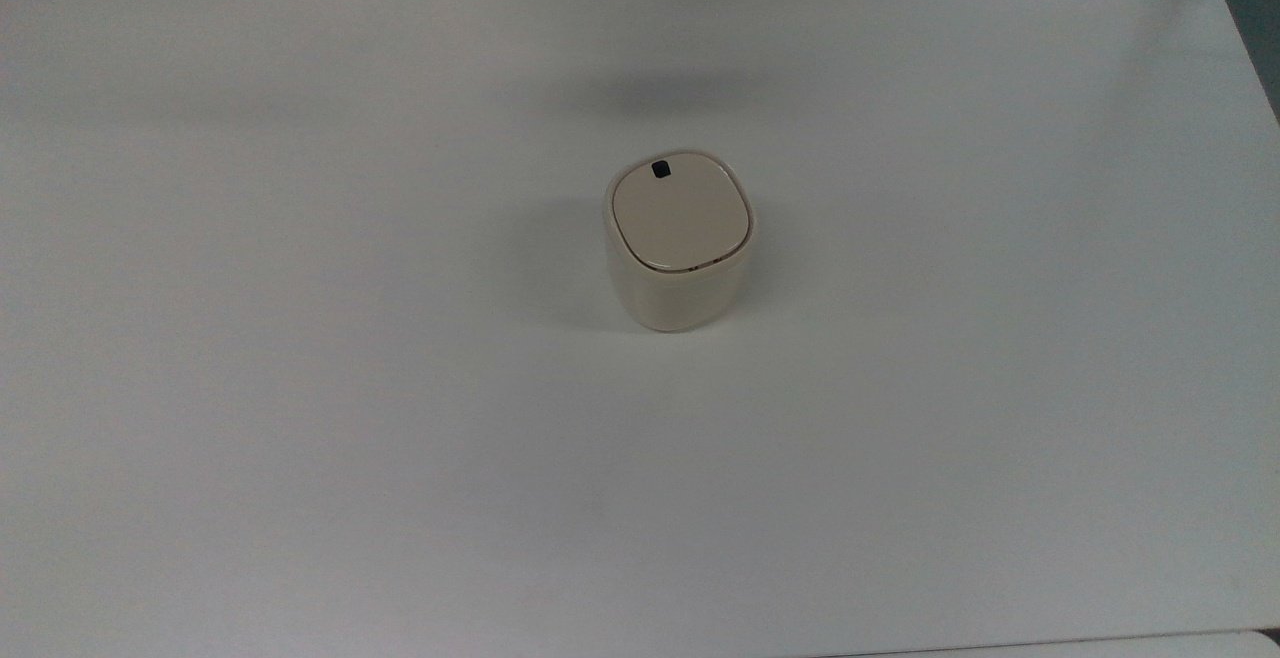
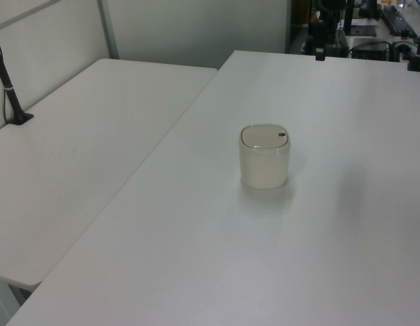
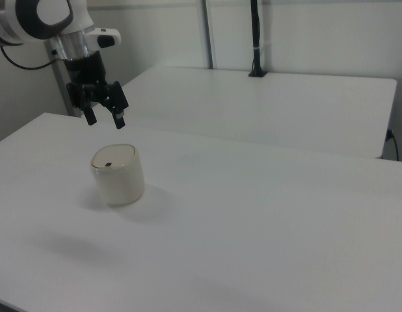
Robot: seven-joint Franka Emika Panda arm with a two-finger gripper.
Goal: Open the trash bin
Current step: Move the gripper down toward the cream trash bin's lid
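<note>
Trash bin [image 1: 678, 243] sits mid table [image 1: 300, 388], lid down. My gripper [image 3: 105, 119] hangs above it, fingers spread, holding nothing. Bin looks light, smooth plastic, may slide. Press 1 black button [image 1: 661, 169], don't grab.

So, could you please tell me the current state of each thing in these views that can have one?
trash bin: upright on the table, nothing touching it.
lid: shut, lying flat on the bin.
black button: not pressed by anything; it sits near the lid's far edge in the top view.
claw: open, holding nothing, hanging in the air above the bin in the right view.
</note>
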